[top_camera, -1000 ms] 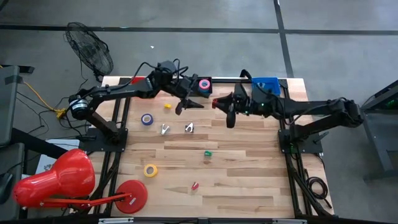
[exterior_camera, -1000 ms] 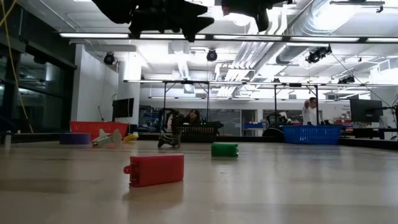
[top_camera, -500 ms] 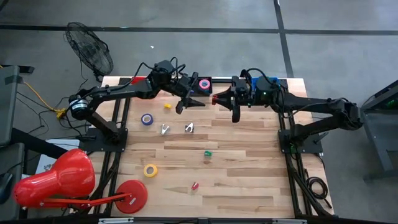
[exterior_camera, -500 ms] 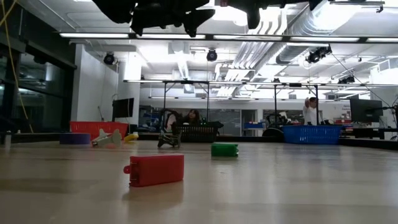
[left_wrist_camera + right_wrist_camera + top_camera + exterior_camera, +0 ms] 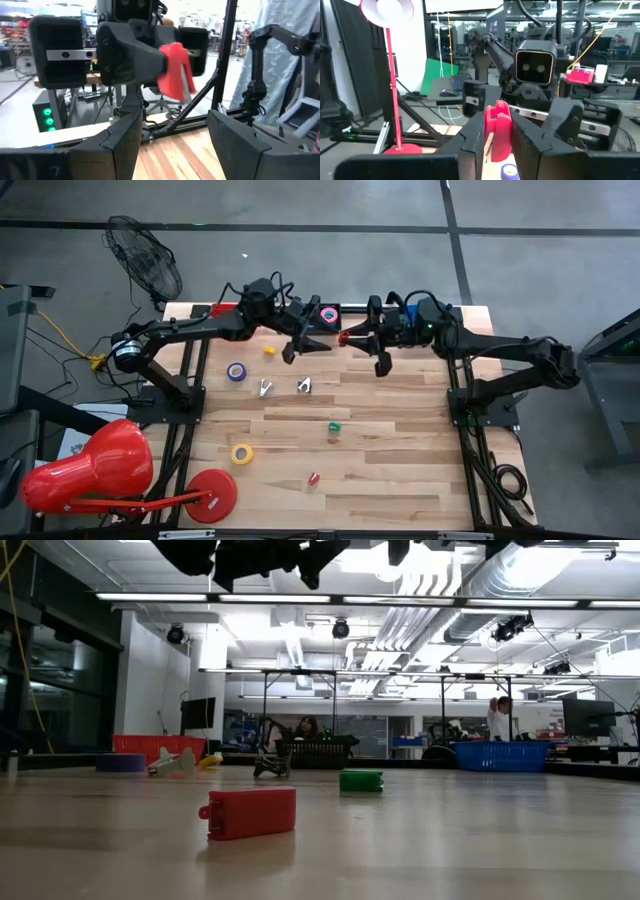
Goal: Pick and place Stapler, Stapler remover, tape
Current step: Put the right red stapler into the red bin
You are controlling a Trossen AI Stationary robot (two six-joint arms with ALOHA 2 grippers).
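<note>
While raised over the table's far edge, right hand clamped on red stapler, left hand apart.

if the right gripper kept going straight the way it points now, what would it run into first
Most likely the left gripper. The right gripper, shut on a red stapler, points across the table's far edge straight at it, and each wrist view shows the other arm head-on. The gap between them looks free, though depth is unclear.
</note>
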